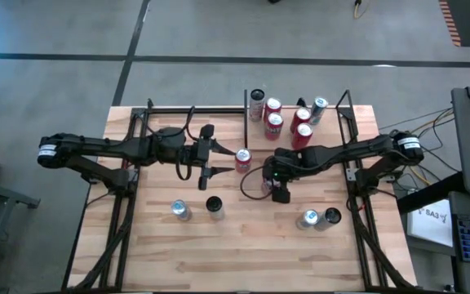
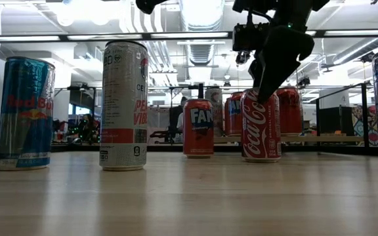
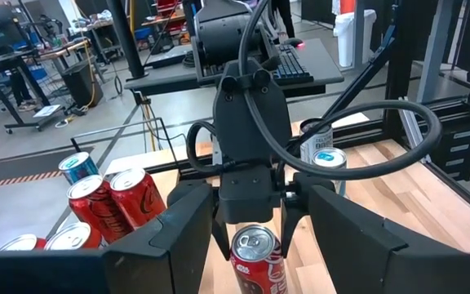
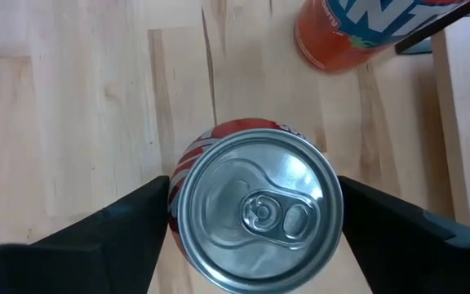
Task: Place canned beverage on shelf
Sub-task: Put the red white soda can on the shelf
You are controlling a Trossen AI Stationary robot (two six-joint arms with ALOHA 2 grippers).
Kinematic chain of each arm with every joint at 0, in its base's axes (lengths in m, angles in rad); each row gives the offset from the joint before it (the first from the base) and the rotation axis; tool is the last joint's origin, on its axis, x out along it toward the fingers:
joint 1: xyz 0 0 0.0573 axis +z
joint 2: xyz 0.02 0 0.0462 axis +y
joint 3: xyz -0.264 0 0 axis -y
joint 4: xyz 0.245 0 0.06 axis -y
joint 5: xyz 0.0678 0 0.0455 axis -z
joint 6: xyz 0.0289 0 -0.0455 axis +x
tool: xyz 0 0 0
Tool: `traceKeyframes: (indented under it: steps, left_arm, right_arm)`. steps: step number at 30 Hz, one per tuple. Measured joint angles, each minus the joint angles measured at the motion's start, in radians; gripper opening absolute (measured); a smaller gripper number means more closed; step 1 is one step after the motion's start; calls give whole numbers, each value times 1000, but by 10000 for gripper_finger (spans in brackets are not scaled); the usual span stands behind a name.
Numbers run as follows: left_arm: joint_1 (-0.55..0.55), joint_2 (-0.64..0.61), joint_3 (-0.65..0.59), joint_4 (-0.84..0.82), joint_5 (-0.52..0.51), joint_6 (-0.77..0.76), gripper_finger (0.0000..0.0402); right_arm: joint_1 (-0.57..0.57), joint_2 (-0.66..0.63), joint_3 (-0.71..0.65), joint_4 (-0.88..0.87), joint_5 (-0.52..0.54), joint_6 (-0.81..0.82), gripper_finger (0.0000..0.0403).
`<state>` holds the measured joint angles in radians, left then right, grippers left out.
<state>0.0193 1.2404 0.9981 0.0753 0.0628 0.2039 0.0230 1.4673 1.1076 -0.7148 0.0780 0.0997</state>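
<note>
Red Bull can (image 2: 23,113), Fanta can (image 2: 198,128), Coca-Cola can (image 2: 261,126)

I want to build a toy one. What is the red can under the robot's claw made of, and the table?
The red can looks like thin metal, probably aluminium: its top is shiny silver with a pull tab, and its side is painted red. The table looks like pale wood in glued strips, since grain lines and seams show, with a smooth matte surface. The right end effector straddles the can.
</note>
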Motion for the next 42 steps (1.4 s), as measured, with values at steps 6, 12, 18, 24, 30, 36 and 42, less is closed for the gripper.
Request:
traceKeyframes:
  steps: [6,12,18,24,30,36,42]
  left_arm:
    - [0,0,0,0,0,0,190]
    - [-1,0,0,-1,0,0,190]
    - [-1,0,0,1,0,0,190]
    - [0,23,0,72,-2,19,190]
    - [6,90,0,164,-2,54,190]
    - [19,151,18,232,-2,74,190]
    - [28,179,51,229,-2,87,190]
  right_arm:
    - [-4,-1,0,-2,-3,4,283]
    - [-4,-2,8,-14,-5,11,280]
    - [-10,-22,96,-88,-16,-3,280]
    - [-33,-34,225,-230,-7,-34,282]
    - [-64,-51,361,-359,-10,-75,283]
    - [-116,-88,451,-475,-8,-109,284]
    - [-194,-175,442,-530,-7,-110,285]
